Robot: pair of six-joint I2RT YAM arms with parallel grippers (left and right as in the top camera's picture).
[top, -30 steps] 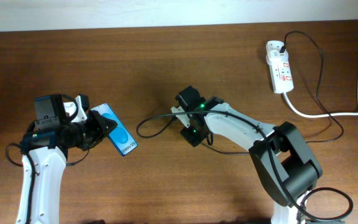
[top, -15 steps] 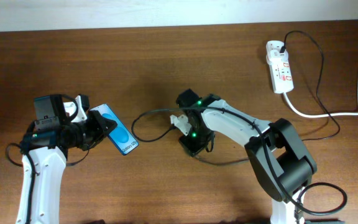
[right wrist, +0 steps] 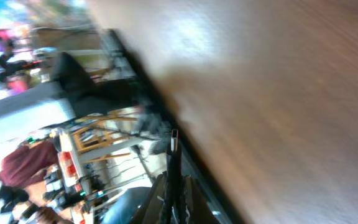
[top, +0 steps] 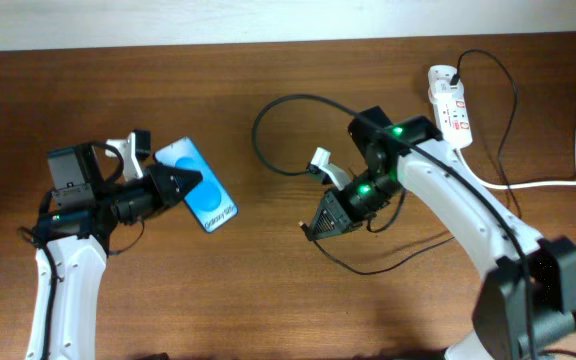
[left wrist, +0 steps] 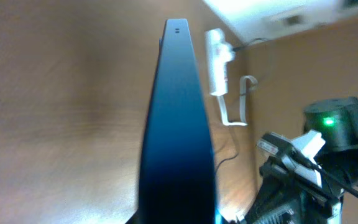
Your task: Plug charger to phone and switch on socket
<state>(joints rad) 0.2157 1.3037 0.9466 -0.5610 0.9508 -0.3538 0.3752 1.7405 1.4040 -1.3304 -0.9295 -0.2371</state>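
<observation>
My left gripper (top: 181,184) is shut on the phone (top: 207,194), blue screen up, held tilted above the table at the left. In the left wrist view the phone (left wrist: 179,118) stands edge-on out of the jaws (left wrist: 179,214). My right gripper (top: 315,227) is shut on the charger (top: 268,112) near its connector end, pointing left toward the phone. The connector tip (right wrist: 174,142) sticks out of the jaws (right wrist: 173,186). The black cable loops back to its plug (top: 452,74) in the socket (top: 452,110) at the far right.
The socket's thick white cord (top: 528,182) runs off the right edge. The socket also shows in the left wrist view (left wrist: 217,59), with the right arm (left wrist: 316,162) beside the phone. Black cable slack (top: 368,268) lies below the right arm.
My right gripper has lifted with the charger, pulling the loop higher on the table. My left gripper has raised the phone and moved it slightly right.
</observation>
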